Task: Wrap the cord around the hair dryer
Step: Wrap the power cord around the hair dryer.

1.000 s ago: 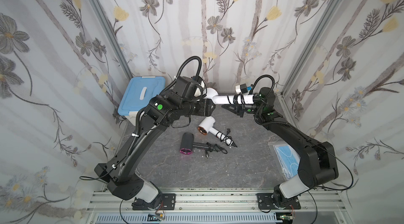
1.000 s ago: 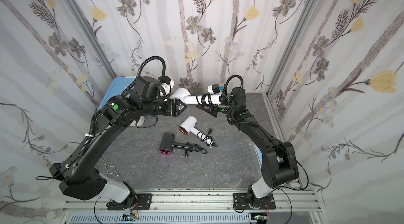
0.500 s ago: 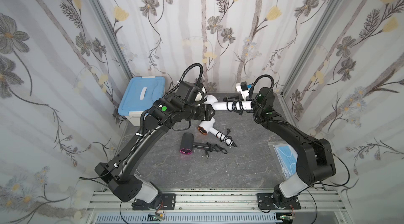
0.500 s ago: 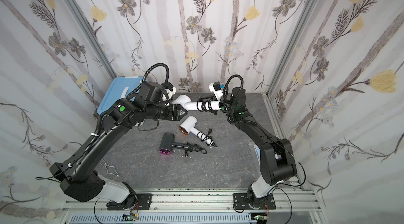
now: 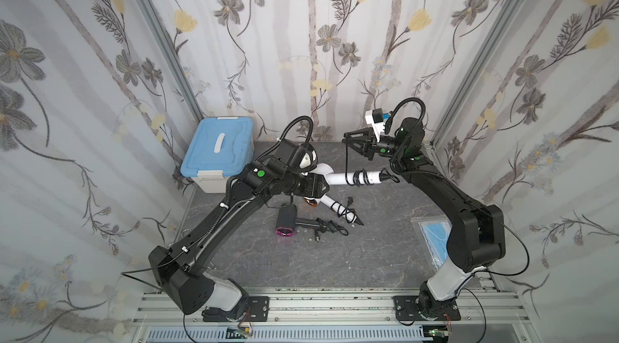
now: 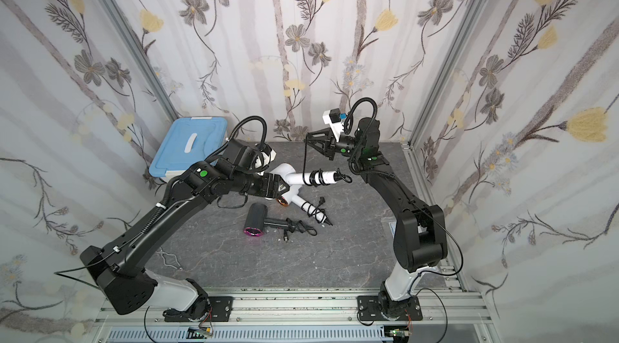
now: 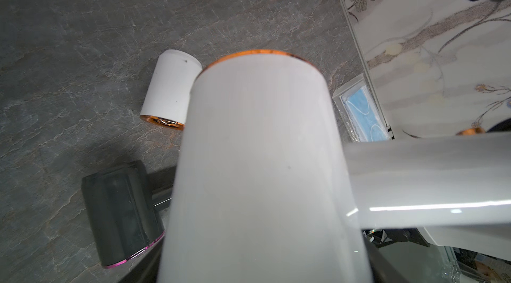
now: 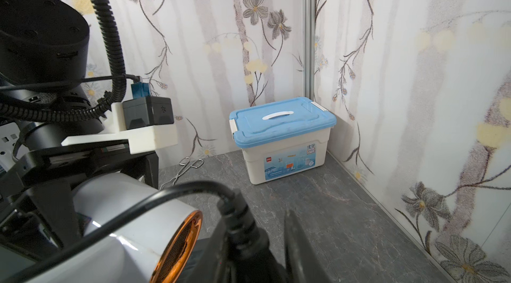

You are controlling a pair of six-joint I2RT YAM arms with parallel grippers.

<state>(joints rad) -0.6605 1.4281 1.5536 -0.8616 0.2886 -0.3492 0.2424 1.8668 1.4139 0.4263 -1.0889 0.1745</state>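
left tool point(image 6: 280, 187) grasping hair dryer point(image 5: 338, 178) | right tool point(image 5: 345, 139) pinching cord point(image 5: 361, 178) | its orange grille point(image 8: 179, 243): right wrist view only

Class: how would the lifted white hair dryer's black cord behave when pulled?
Probably flexible: the black cord coils round the lifted white hair dryer handle. Likely tautens easily: it runs straight to the right gripper. Coils might slide on glossy plastic.

Floral-wallpapered walls point(image 5: 301, 40) meet at an aluminium corner post point(image 8: 309, 19) around me; a grey marbled floor point(image 5: 335, 264) lies beneath me.

Overhead stereo pair, two close wrist views
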